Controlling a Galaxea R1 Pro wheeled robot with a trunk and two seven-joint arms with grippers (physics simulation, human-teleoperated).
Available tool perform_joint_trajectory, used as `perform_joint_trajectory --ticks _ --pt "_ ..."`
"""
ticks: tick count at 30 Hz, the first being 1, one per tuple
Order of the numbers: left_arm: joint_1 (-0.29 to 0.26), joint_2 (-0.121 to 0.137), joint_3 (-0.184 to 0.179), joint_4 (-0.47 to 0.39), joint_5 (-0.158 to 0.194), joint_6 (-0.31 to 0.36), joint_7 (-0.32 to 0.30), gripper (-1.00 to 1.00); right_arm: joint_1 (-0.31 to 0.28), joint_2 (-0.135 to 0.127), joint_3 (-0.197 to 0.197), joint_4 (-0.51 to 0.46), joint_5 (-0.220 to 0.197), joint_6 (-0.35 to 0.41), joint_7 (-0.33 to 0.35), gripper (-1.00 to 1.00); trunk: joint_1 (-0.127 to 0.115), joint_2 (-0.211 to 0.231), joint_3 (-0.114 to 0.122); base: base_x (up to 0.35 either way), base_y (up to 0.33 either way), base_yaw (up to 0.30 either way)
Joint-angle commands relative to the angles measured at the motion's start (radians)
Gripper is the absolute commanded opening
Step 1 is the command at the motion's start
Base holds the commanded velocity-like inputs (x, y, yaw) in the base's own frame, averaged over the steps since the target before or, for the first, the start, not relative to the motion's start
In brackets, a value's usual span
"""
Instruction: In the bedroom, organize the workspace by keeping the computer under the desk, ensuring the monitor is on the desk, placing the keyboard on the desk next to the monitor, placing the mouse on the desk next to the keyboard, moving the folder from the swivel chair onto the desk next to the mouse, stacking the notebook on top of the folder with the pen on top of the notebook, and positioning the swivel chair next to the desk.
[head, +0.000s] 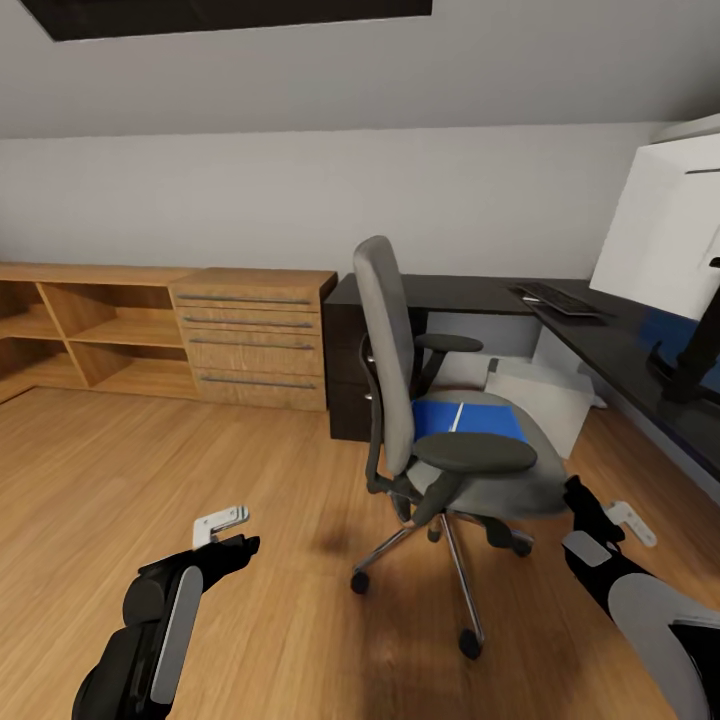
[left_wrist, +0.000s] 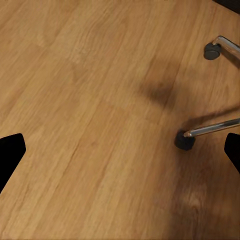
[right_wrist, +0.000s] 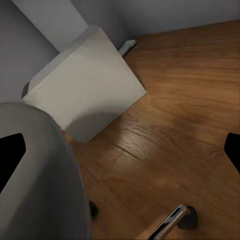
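- The black left gripper (head: 228, 532) and black right gripper (head: 610, 520) hung low over the floor, both with jaws wide and holding nothing.
- The flat bright blue folder (head: 470, 420) lay on the grey swivel chair (head: 420, 400) seat, ahead of the jaws and nearer the right arm; its long axis ran toward the matte black desk (head: 600, 345).
- Light wood plank floor (head: 150, 460); pale grey sloped walls.

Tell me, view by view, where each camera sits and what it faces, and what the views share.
Head view: high on the robot, looking down at the grey swivel chair carrying the blue folder, beside the black desk; both arms show, left gripper, right gripper.
Left wrist view: faces the wood plank floor and chair castors; dark fingertips.
Right wrist view: faces the grey-white computer tower beside the chair seat.
Shared: chair, floor.
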Motion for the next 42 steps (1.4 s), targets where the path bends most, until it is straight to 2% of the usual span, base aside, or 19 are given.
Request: perform_joint_trajectory --ticks 1,4,7,8,9,12,15,18,23,28,29,32,42 --pt "-0.001 -0.001 0.001 -0.001 0.011 0.004 0.008 1.00 0.000 -0.002 -0.004 0.000 0.002 0.001 0.000 1.00 0.000 0.000 -0.001 0.011 0.000 0.000" --pt "-0.001 -0.001 0.001 -0.001 0.011 0.004 0.008 1.00 0.000 -0.013 -0.004 0.000 0.000 0.023 0.001 1.00 0.000 0.000 -0.001 0.011 0.000 0.000" --pt "-0.001 -0.001 0.001 -0.001 0.011 0.004 0.008 1.00 0.000 -0.029 -0.008 0.000 -0.002 0.078 0.002 1.00 0.000 0.000 -0.001 0.045 0.000 0.000" --pt "-0.001 -0.001 0.001 -0.001 0.011 0.004 0.008 1.00 0.000 -0.031 -0.011 -0.001 -0.008 0.088 0.002 1.00 0.000 0.000 -0.001 0.023 0.000 0.000" --pt "-0.001 -0.001 0.001 -0.001 0.011 0.004 0.008 1.00 0.000 -0.035 -0.014 -0.001 -0.031 0.099 0.003 1.00 0.000 0.000 -0.001 0.009 0.000 0.000" --pt "-0.001 -0.001 0.000 -0.001 0.011 0.004 0.008 1.00 0.000 -0.044 -0.016 -0.002 -0.058 0.105 0.004 1.00 0.000 0.000 -0.001 0.005 0.000 0.000" --pt "-0.001 -0.001 0.000 -0.001 0.011 0.004 0.008 1.00 0.000 -0.051 -0.016 -0.002 -0.065 0.111 0.004 1.00 0.000 0.000 -0.001 0.002 0.000 0.000" --pt "-0.001 -0.001 0.001 -0.001 0.011 0.004 0.008 1.00 0.000 -0.071 -0.017 -0.002 -0.074 0.128 0.004 1.00 0.000 0.000 -0.001 0.000 0.000 0.000" --pt "-0.001 -0.001 0.001 -0.001 0.011 0.004 0.008 1.00 0.000 -0.088 -0.018 -0.002 -0.077 0.135 0.004 1.00 0.000 0.000 -0.001 0.000 0.000 0.000" --pt "-0.001 -0.001 0.001 -0.001 0.011 0.004 0.008 1.00 0.000 -0.105 -0.018 -0.002 -0.108 0.153 0.005 1.00 0.000 0.000 -0.001 0.005 0.000 0.000" --pt "-0.001 -0.001 0.000 -0.001 0.011 0.004 0.008 1.00 0.000 -0.109 -0.018 -0.002 -0.128 0.171 0.007 1.00 0.000 0.000 -0.001 0.094 0.000 0.000" --pt "-0.001 -0.001 0.000 -0.001 0.011 0.004 0.008 1.00 0.000 -0.113 -0.018 -0.003 -0.150 0.197 0.010 1.00 0.000 0.000 -0.001 0.189 0.000 0.000" --pt "-0.001 -0.001 0.000 -0.001 0.010 0.004 0.008 1.00 0.000 -0.115 -0.018 -0.004 -0.154 0.202 0.010 1.00 0.000 0.000 -0.001 0.102 0.000 0.000"
